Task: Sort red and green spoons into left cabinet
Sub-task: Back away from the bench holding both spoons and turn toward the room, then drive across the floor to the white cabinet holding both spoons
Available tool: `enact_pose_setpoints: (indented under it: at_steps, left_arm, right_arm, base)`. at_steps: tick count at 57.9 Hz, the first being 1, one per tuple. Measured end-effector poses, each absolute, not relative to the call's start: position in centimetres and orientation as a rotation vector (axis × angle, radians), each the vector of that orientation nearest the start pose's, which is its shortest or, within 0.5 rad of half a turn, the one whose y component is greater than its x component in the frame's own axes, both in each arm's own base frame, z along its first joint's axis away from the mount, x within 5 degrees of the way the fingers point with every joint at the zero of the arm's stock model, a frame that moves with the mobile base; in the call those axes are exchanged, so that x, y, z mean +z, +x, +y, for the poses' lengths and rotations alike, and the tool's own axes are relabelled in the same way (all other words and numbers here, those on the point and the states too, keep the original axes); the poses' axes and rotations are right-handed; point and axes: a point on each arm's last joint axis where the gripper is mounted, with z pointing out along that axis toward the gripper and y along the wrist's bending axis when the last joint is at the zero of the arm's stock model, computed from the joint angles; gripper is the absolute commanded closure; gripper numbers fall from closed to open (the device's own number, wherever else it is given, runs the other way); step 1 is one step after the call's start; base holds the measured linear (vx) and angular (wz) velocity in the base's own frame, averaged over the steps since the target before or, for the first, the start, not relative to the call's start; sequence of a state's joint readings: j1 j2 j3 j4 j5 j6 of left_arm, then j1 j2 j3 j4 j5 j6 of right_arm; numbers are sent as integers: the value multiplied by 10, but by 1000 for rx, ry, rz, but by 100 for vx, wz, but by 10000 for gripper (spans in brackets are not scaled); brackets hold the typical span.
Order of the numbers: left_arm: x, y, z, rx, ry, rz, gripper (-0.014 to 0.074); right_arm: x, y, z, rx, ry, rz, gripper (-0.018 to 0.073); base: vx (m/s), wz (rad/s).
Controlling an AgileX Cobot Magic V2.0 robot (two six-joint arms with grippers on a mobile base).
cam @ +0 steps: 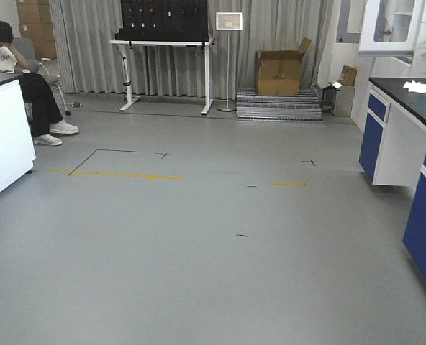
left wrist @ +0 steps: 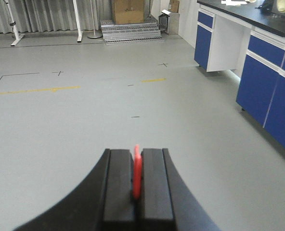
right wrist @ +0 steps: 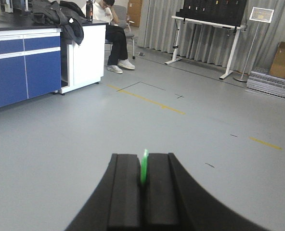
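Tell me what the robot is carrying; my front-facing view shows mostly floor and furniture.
Observer: Left wrist view: the left hand is shut on a red spoon, pinched between its black pads.
Operator: And the other arm?
Observer: Right wrist view: the right hand is shut on a green spoon, only its tip showing.
Operator: Anything else there?
Observer: Dark jackets heaped on a blue-fronted counter.

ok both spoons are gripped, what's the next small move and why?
Probably rotate to find the cabinet, grips shut. The left gripper clamps the red spoon, the right gripper the green spoon, yet all three views show mostly floor, blue benches and a far table; no shelving cabinet in sight, so nowhere to place yet.
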State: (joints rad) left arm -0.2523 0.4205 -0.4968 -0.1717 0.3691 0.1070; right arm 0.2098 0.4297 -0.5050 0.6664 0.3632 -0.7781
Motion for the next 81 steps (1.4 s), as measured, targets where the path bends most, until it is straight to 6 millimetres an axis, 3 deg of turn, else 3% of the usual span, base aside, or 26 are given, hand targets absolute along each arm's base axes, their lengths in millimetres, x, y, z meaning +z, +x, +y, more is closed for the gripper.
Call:
enact_pose_setpoints:
  at_steps: [81]
  left_arm:
    - [318, 87, -28, -275, 221, 1766, 603]
  right_arm:
    - [327, 85, 39, 237, -461, 1637, 562]
  base:
    - [57, -2]
